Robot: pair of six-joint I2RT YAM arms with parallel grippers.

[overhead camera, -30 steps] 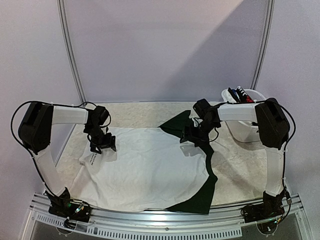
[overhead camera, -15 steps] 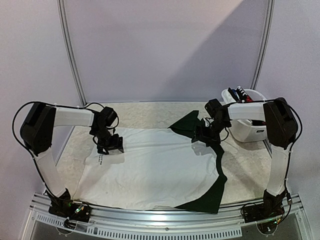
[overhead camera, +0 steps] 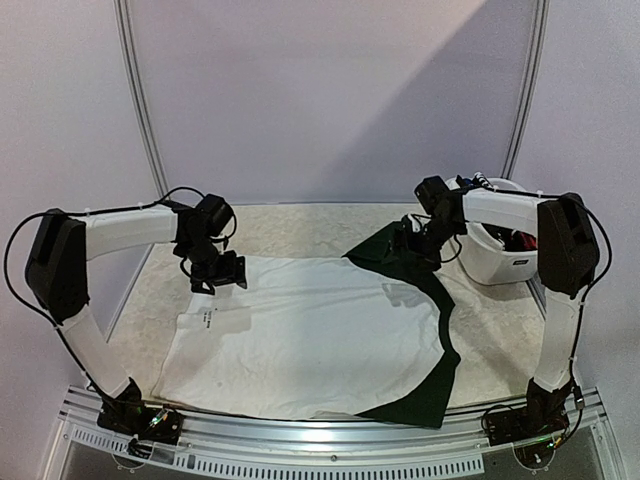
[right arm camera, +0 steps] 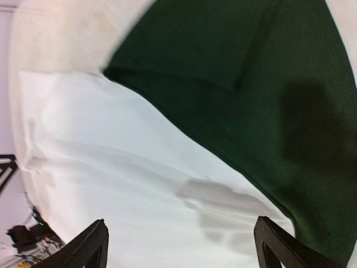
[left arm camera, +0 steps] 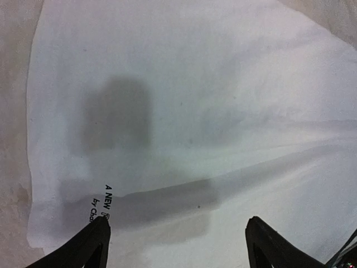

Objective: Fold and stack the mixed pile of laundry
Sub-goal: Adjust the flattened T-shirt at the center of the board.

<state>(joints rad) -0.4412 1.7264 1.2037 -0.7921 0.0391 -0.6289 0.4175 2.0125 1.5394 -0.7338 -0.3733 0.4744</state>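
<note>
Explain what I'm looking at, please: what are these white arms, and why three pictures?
These are two robot arms bolted to the near edge of a table. The wide picture comes from a fixed camera above and behind them. The other two come from cameras on the wrists, each looking past its own dark fingers. The left hand hovers open over a white T-shirt spread flat, with small black print. The right hand, also open, is above where that shirt meets a dark green piece. Neither hand holds anything. At the far right stands a white tub with more items inside, too small to identify.
</note>
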